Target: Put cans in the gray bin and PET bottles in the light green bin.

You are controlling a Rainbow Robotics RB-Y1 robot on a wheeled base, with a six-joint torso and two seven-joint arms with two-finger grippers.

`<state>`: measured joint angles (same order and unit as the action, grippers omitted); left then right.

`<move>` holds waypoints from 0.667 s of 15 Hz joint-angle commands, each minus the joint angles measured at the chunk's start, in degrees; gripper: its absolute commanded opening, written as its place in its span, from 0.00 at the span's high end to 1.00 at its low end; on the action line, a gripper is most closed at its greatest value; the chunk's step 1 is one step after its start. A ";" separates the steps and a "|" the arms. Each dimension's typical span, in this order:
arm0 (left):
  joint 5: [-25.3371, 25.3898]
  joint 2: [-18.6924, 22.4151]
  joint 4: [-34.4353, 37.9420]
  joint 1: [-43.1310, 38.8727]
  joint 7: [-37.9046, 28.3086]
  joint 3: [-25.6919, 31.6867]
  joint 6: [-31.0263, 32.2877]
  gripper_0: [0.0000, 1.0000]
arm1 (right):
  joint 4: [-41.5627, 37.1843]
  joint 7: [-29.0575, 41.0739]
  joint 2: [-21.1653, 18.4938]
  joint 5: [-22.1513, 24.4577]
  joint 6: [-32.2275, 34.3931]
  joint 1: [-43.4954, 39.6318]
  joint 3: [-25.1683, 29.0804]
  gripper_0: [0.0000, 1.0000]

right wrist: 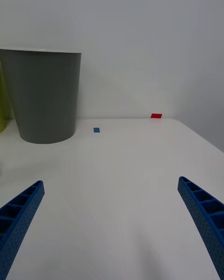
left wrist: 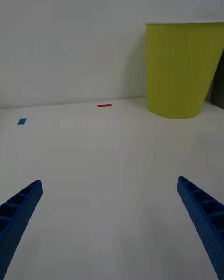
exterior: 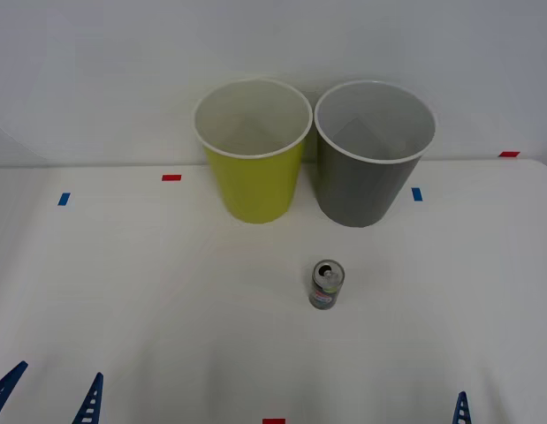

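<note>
Standing upright before bins: can (exterior: 326,284)

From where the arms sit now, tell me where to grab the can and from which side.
Grip the can around its round side wall, probably coming from the front with the right gripper, already open. It stands upright, apart from the gray bin, with bare table all round.

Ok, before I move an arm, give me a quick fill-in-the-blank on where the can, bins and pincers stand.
1. The can stands upright on the table, nearest the ____ bin.
2. The light green bin stands to the robot's ____ of the gray bin.
3. The left pincer and right pincer both have their fingers ____.

Missing words: gray; left; open
</note>
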<state>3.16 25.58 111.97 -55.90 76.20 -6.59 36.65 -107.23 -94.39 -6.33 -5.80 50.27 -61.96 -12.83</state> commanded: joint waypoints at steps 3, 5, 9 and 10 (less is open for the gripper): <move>0.00 0.00 0.00 0.00 0.00 0.00 0.00 0.00 | 0.00 0.00 0.00 0.00 0.00 0.00 0.00 0.00; 0.00 0.00 0.00 0.00 0.00 0.00 0.00 0.00 | 0.00 0.00 0.00 0.00 0.00 0.00 0.00 0.00; 0.00 0.00 0.00 0.00 0.00 0.00 0.00 0.00 | 0.00 0.00 0.00 0.00 0.00 0.00 0.00 0.00; 0.00 0.00 0.00 0.00 0.00 0.00 0.00 0.00 | 0.00 0.00 0.00 0.00 0.00 0.00 0.00 0.00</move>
<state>3.16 25.58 111.97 -55.90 76.20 -6.59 36.65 -107.23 -94.39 -6.33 -5.80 50.27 -61.96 -12.83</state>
